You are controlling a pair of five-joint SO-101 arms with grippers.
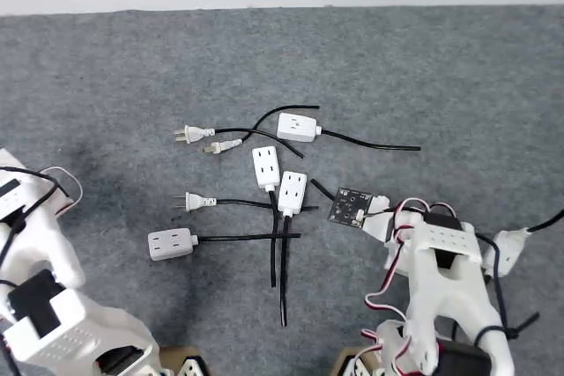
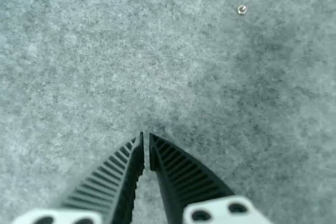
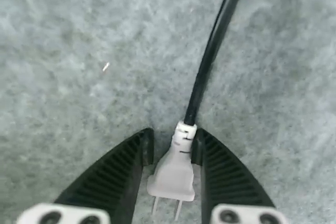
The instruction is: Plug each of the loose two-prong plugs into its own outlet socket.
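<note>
The right gripper (image 3: 174,134) straddles a plug (image 3: 173,177) lengthwise, its prongs facing back toward the wrist and its cord (image 3: 210,56) running ahead. The left gripper (image 2: 146,137) is nearly shut and holds nothing.

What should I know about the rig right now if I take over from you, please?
The left tool is shut and empty, over the bare grey felt table.
The right tool has a white two-prong plug on a black cord sitting in it. It is not yet clamped.
Mid-table lie three loose white plugs and four white outlet sockets.
Done: no plug looks seated yet.
Left: all four plugs, one per socket.
</note>
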